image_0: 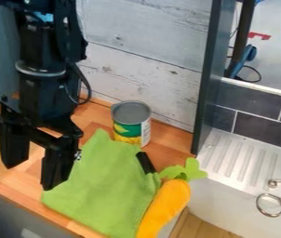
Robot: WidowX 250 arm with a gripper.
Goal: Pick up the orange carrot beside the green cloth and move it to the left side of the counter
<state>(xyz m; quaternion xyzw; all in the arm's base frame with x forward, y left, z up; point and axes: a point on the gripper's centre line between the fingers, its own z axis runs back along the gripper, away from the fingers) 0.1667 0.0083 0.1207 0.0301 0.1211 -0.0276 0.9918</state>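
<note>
Cloth (103, 186), green and loosely rumpled, spread over the near part of the wooden tabletop (171, 146), just beside the pincer (30, 175) in the camera view. The pincer hangs down at the left, its two fingers set wide apart with nothing between them; the finger nearer the cloth overlaps the cloth's left border along the line of sight. Stage, as judged from this pose: approach, prior to any grasp. A hold on the cloth would call for shifting the pincer over a raised fold, lowering it with care and closing the fingers on the fabric. Adjoining the cloth on its right is an orange toy carrot (164, 204) with green leaves (183, 171); between leaves and cloth lies a short black piece (145, 162), handle-like. Behind the cloth stands an upright can (131, 129) with a yellow and green label. Farther right is a white sink (230, 158) with a ridged drainboard. Hard to make out: whether the finger touches the cloth or hangs above it, and what the black piece belongs to, its lower end being obscured. Cut off by the lower border: the carrot's tip.
</note>
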